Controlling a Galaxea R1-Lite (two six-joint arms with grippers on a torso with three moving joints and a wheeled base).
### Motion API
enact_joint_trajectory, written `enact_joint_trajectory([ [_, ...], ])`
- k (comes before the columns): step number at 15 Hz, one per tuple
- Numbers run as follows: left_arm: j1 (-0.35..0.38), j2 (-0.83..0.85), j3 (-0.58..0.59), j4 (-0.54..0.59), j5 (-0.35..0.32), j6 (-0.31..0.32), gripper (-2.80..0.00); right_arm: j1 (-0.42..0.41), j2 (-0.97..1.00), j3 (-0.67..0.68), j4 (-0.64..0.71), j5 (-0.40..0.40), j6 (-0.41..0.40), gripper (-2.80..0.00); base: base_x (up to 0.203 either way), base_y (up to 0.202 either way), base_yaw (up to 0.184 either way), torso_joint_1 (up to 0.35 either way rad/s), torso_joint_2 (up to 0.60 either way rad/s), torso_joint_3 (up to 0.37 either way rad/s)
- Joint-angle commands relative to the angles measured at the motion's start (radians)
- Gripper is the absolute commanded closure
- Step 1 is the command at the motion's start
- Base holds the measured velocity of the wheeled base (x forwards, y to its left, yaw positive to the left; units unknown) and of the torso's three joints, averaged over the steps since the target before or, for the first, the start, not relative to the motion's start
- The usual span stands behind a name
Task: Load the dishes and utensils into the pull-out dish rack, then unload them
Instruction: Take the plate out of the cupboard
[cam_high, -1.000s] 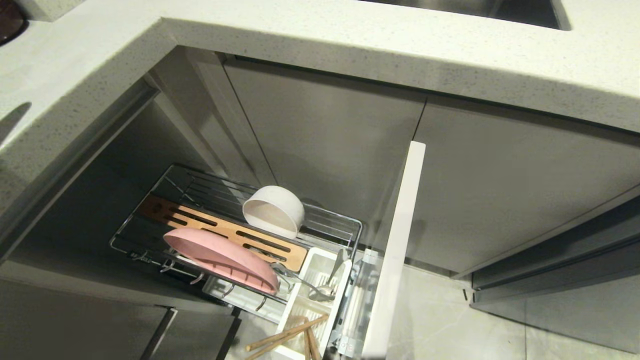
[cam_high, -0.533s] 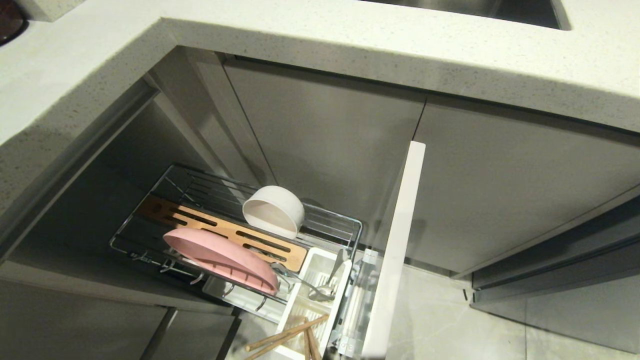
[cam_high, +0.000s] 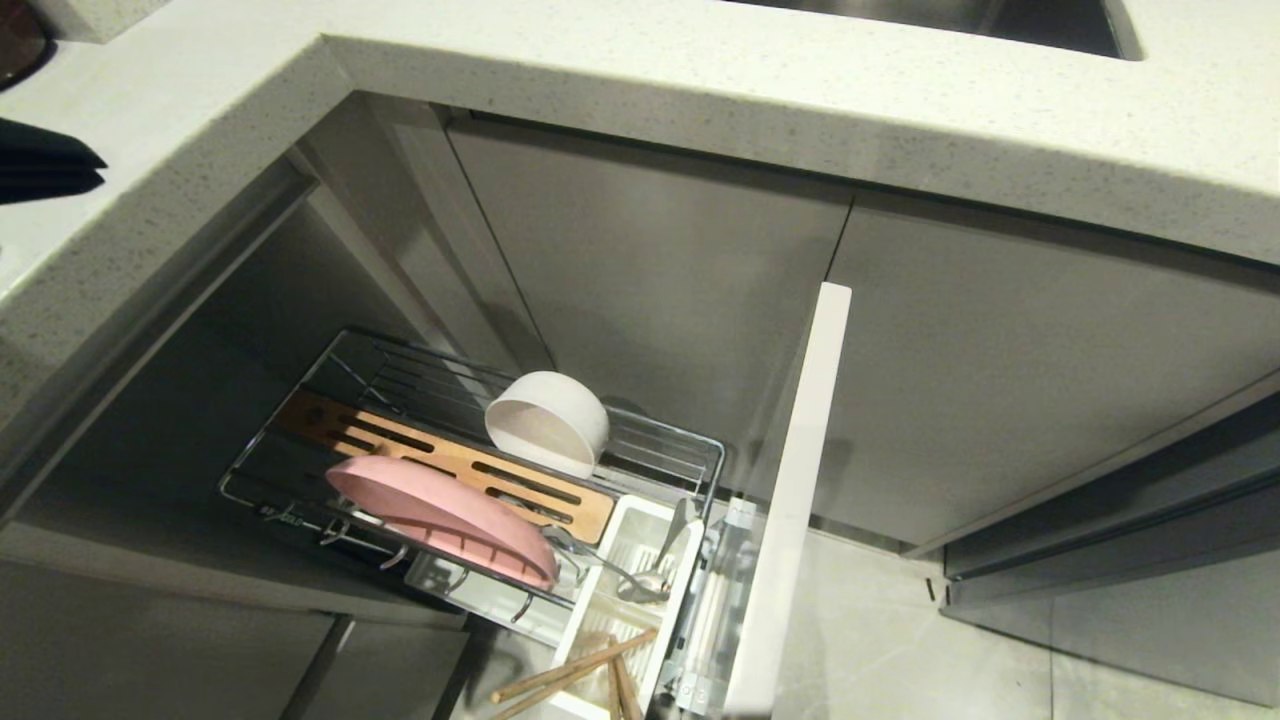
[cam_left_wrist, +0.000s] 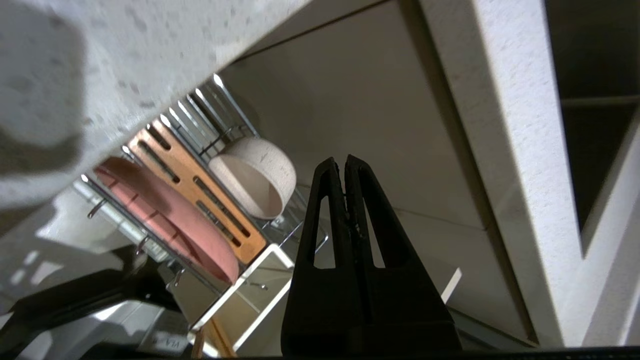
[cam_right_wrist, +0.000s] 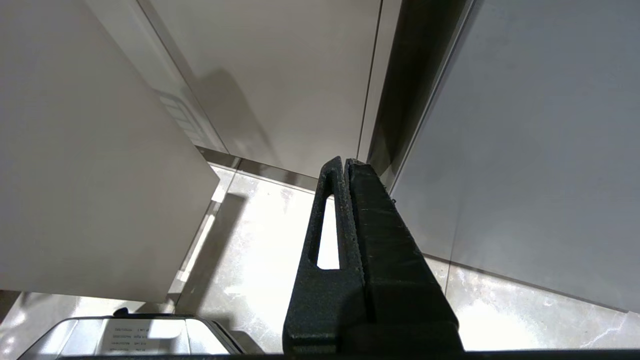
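Observation:
The pull-out dish rack (cam_high: 400, 375) stands drawn out below the counter. The pink plate (cam_high: 440, 515) leans on edge by the wooden slotted strip (cam_high: 470, 470), and the off-white bowl (cam_high: 548, 420) lies on its side behind it. The fork (cam_high: 620, 575) and the chopsticks (cam_high: 570, 675) stick out of the white caddy (cam_high: 690, 560). My left gripper (cam_high: 100, 168) hovers shut and empty over the countertop at the far left, well above the rack. From its wrist, the gripper (cam_left_wrist: 344, 162) looks down on the bowl (cam_left_wrist: 255, 177) and plate (cam_left_wrist: 170, 217). The right gripper (cam_right_wrist: 345, 162) hangs shut near the floor.
The speckled countertop (cam_high: 700, 90) overhangs the rack's back part. The pale drawer front (cam_high: 795, 490) stands on the rack's right side. Grey cabinet doors (cam_high: 1050, 380) close off the right, and a steel sink (cam_high: 950, 15) shows at the top edge.
The left gripper's black tips have come into the head view at the left edge, above the counter. Plate, bowl, fork and chopsticks have not moved.

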Motion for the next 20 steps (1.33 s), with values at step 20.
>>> enact_joint_trajectory([
  [20, -0.16, 0.113, 0.148, 0.4, -0.023, -0.323, 0.0, 0.0, 0.001, 0.026, -0.001, 0.0, 0.0, 0.0, 0.0, 0.0, 0.0, 0.0, 0.0, 0.0],
])
